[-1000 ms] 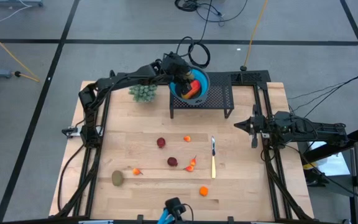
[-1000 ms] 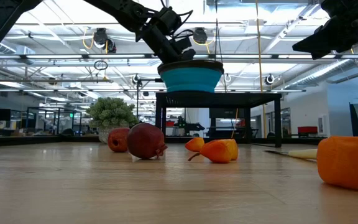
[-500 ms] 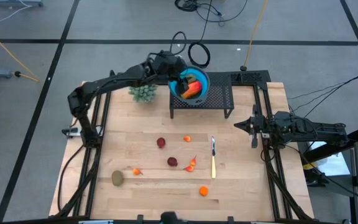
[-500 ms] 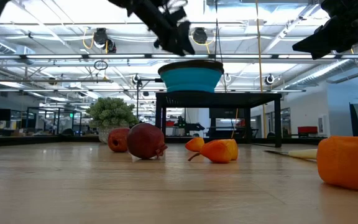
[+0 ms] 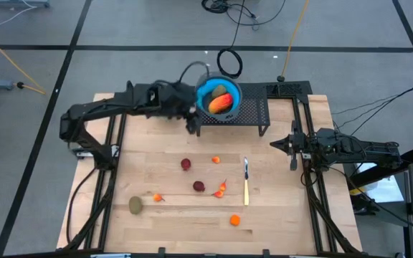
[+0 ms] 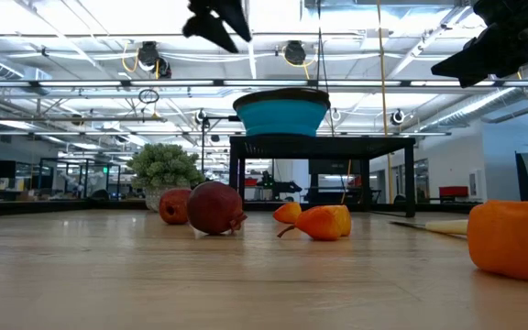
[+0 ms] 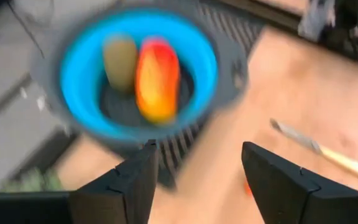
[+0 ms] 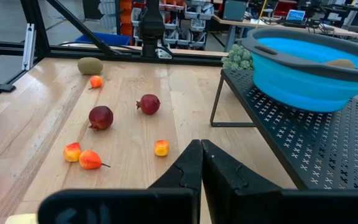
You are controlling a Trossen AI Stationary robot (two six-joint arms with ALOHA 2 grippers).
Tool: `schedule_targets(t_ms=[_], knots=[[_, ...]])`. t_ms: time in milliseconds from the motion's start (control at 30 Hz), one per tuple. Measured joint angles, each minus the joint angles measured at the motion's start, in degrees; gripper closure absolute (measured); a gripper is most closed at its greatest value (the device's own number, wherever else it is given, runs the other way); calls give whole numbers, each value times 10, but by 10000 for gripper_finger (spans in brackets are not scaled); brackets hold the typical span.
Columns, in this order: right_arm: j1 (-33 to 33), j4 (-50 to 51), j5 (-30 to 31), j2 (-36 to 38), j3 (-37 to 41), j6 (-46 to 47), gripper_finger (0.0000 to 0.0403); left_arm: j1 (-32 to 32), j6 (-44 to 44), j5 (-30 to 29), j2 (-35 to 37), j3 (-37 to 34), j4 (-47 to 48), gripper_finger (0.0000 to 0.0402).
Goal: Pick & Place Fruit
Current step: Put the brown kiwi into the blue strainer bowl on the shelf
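The left arm reaches from the table's left side across toward the far middle, its gripper [image 5: 191,122] held up in the air with the jaws spread wide apart and nothing between them. The right arm waits at the right edge, stretched level and pointing inward, its gripper [image 5: 292,145] with jaws pressed together.

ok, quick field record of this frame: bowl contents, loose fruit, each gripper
bowl: blue bowl on black rack, far side of the table
in bowl: orange-red mango-like fruit, brownish-green oval
loose on table: two dark red fruits, small orange pieces, brownish-green oval
other: knife, bushy plant
left gripper: open, empty, beside the bowl
right gripper: shut, empty, waiting at the table's right edge
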State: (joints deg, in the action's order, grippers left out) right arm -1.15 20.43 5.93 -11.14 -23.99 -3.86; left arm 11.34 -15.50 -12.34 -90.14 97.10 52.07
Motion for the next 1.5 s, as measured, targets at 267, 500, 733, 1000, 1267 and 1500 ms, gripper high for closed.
schedule_targets(t_ms=[267, 500, 733, 1000, 1267, 1500], knots=[[0, 0, 0, 0, 0, 0, 403, -75, -212, 20, 2, 0, 183, 215], [0, 0, 0, 0, 0, 0, 403, -142, -418, 32, 2, 0, 257, 249], [0, 0, 0, 0, 0, 0, 403, -202, -584, 34, 3, -15, 320, 288], [0, 0, 0, 0, 0, 0, 403, -251, -693, 94, 2, -97, 330, 342], [0, 0, 0, 0, 0, 0, 403, -285, -762, 173, 2, -181, 329, 393], [0, 0, 0, 0, 0, -28, 403, -329, -831, 233, 37, -267, 280, 399]])
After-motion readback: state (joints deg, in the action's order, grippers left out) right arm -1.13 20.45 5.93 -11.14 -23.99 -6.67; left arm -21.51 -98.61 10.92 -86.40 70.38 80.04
